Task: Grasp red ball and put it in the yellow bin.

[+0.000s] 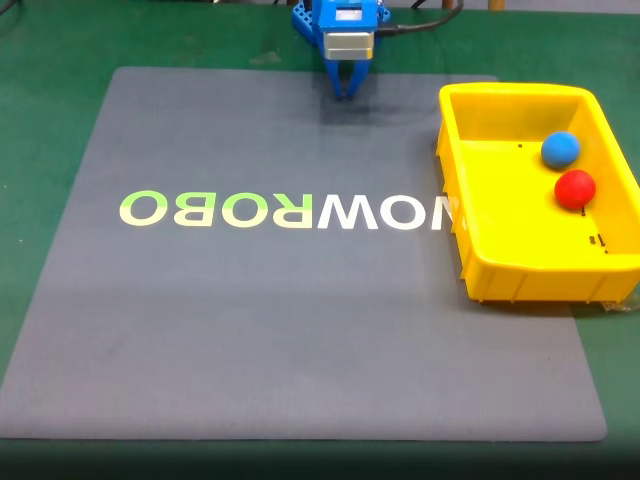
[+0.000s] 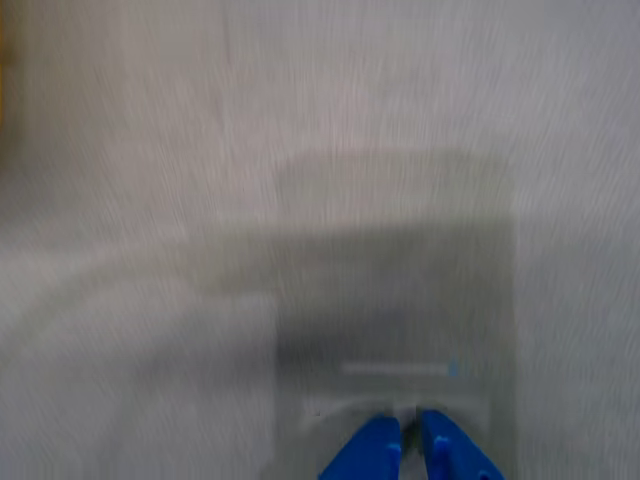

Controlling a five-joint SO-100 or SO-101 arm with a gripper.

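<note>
The red ball point(image 1: 575, 188) lies inside the yellow bin point(image 1: 500, 270) at the right of the fixed view, just below the blue ball point(image 1: 560, 149). My blue gripper point(image 1: 346, 93) hangs at the top centre of the mat, far left of the bin, its fingers close together with nothing between them. In the wrist view the gripper point(image 2: 411, 440) shows at the bottom edge, the two blue fingertips nearly touching above bare grey mat.
A large grey mat point(image 1: 300, 330) with "NOWROBO" lettering point(image 1: 285, 210) covers the green table point(image 1: 50, 60). The bin sits on the mat's right edge. The arm's base point(image 1: 340, 20) stands at the top centre.
</note>
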